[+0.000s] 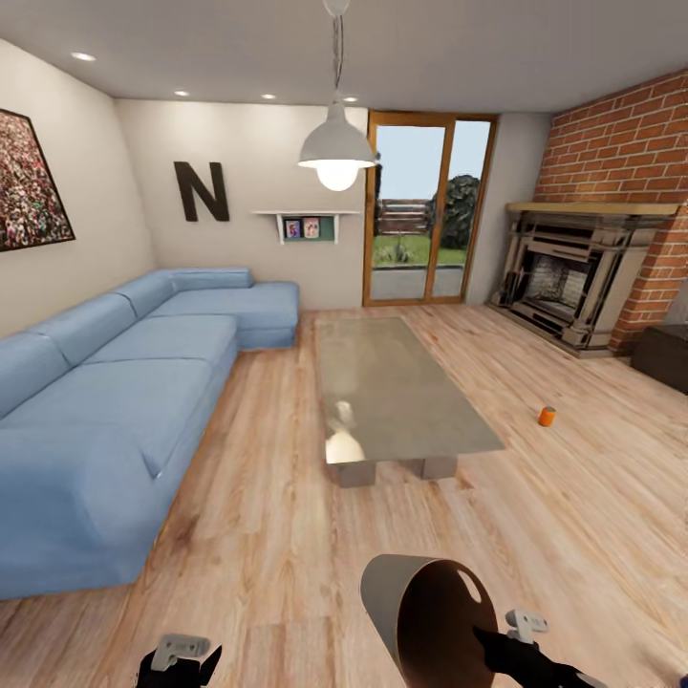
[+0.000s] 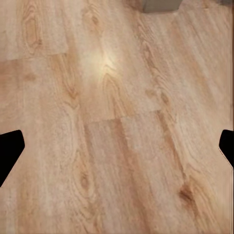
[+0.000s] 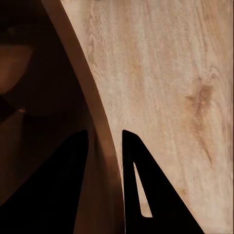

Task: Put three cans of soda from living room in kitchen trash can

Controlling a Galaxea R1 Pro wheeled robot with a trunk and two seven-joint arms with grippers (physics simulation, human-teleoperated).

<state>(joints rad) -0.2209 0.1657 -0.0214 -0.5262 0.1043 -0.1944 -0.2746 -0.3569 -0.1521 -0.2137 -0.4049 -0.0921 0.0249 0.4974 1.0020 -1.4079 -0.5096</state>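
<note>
I have the robot in the living room, head camera facing the glass-topped coffee table (image 1: 397, 392) on the light wood floor (image 1: 277, 516).

1. Right gripper (image 3: 105, 141): closed on the rim of the trash can (image 1: 430, 612). In the right wrist view one finger sits inside the glossy copper-brown wall (image 3: 44, 97) and the other outside it, with the rim pinched between them. In the head view the can is held tilted, its mouth turned toward the right arm, its pale grey outside facing the coffee table, and its slot-shaped handle hole near the rim.

2. Left gripper (image 2: 117, 146): open. Its two fingertips (image 2: 9, 148) stand wide apart above bare floor, holding nothing.

3. Soda can (image 1: 547, 416): one orange can stands upright on the floor, to the right of the coffee table, between the table and the brick fireplace (image 1: 573, 277), well apart from both grippers.

4. Blue sofa (image 1: 124, 382): runs along the left side of the coffee table. Wood-framed glass doors (image 1: 425, 215) stand behind the table
</note>
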